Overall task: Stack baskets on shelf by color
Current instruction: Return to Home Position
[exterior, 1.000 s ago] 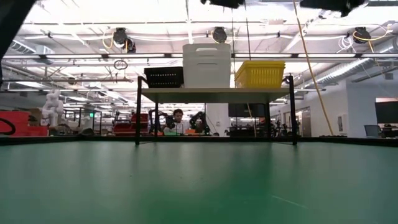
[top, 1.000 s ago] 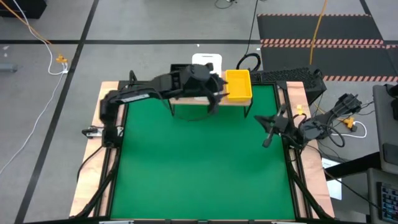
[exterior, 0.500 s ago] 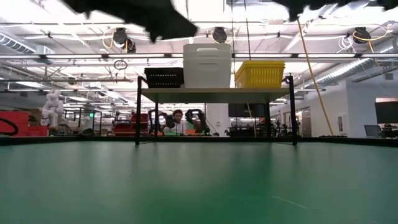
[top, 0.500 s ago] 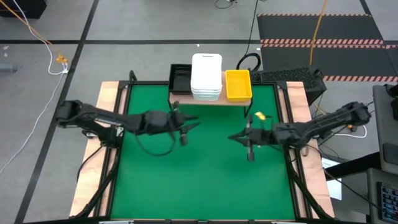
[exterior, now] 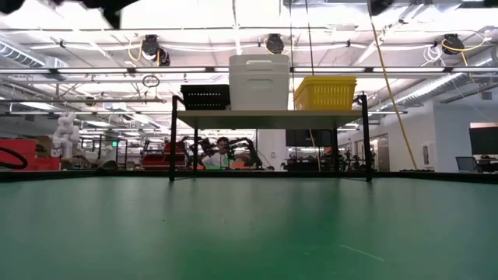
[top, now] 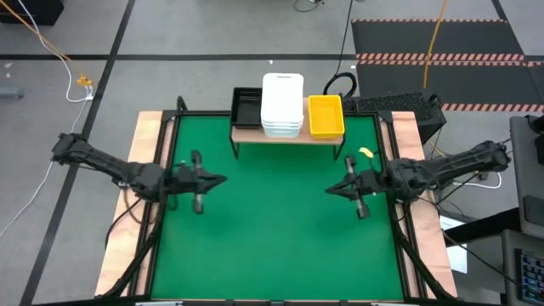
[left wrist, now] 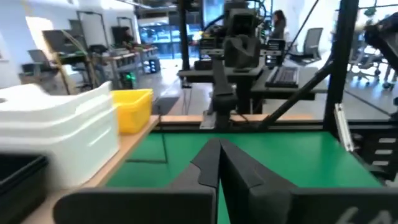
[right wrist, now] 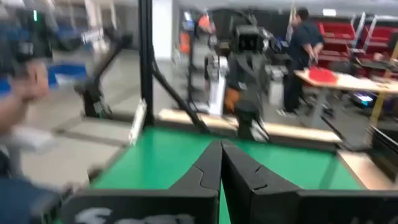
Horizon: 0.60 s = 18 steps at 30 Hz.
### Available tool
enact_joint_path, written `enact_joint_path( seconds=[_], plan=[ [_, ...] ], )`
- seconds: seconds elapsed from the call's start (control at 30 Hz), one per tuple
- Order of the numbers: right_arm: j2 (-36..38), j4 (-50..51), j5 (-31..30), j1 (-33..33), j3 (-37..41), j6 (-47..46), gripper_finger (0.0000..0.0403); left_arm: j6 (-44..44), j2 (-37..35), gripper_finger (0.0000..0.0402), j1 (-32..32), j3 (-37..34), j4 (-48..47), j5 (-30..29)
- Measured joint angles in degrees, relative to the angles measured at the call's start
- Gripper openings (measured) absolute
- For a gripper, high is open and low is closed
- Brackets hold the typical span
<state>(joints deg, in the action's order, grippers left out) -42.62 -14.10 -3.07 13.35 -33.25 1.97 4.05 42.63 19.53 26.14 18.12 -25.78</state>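
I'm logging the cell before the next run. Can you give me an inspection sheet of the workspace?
Surface: green mat, no baskets on it.
Job's things: the shelf at the far edge carries a black basket, a white basket stack and yellow baskets, side by side.
Clutter: small yellow item near the right arm; cannot tell what it is.
Tools: left tool and right tool are both shut and empty, over the mat's sides.
Cables: black loop behind the shelf; orange cable on the floor.
Surroundings: a person at benches beyond the table.
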Motion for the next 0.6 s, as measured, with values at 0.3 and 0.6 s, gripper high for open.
enact_joint_path(
  seconds=[0.3, 0.6],
  plan=[
    [16.96, 7.32, -5.89, 0.54, 9.50, 8.42, 0.0000, 3.90, -21.55, 0.0004, 0.47, -16.47, -0.58, -6.41],
    [22.17, -8.41, 0.45, -7.72, 22.41, 7.90, 0.0000, 6.28, -33.62, 0.0003, -2.25, -18.35, -12.05, -5.99]
  ],
)
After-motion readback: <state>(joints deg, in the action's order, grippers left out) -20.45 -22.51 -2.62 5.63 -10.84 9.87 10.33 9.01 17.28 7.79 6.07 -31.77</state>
